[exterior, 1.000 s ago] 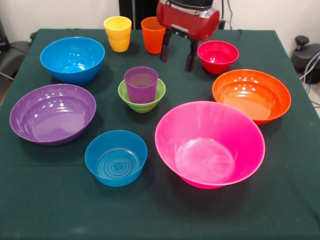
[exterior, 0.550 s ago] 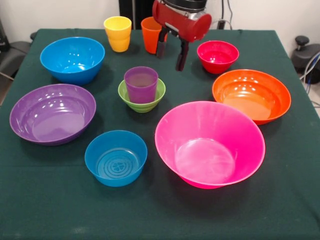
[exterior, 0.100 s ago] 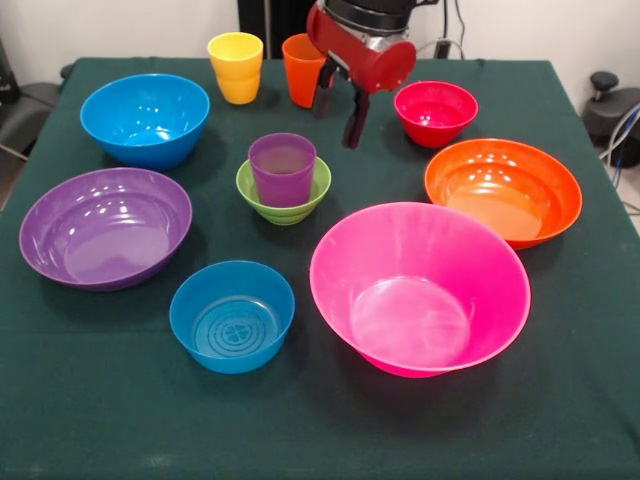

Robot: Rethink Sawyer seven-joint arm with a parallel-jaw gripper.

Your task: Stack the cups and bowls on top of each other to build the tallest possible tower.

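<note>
**Bowls spread wide, one cup nested, jaws released above the far row**

Counter under a dark green cloth carries everything. Biggest on it is the large pink bowl, upright at the near right. Just behind it, to the right, sits the mid-sized orange bowl, its rim close to the pink one's; whether they touch cannot be told. On the left side the mid-sized purple bowl stands upright, and behind it the mid-sized blue bowl, the two near each other but apart. The small blue bowl sits at the near middle, between the purple and pink bowls and clear of both.

At the centre the small green bowl holds the translucent purple cup, which stands upright inside it and rises well above its rim. That pair is the only stack so far. The small red bowl sits alone at the far right, behind the orange bowl.

Along the far edge the yellow cup and the orange cup stand upright side by side with a narrow gap between them.

The gripper, on a red and black arm, hangs above the counter between the orange cup and the red bowl, tilted. Its jaws are released, spread apart and grasping nothing.
</note>
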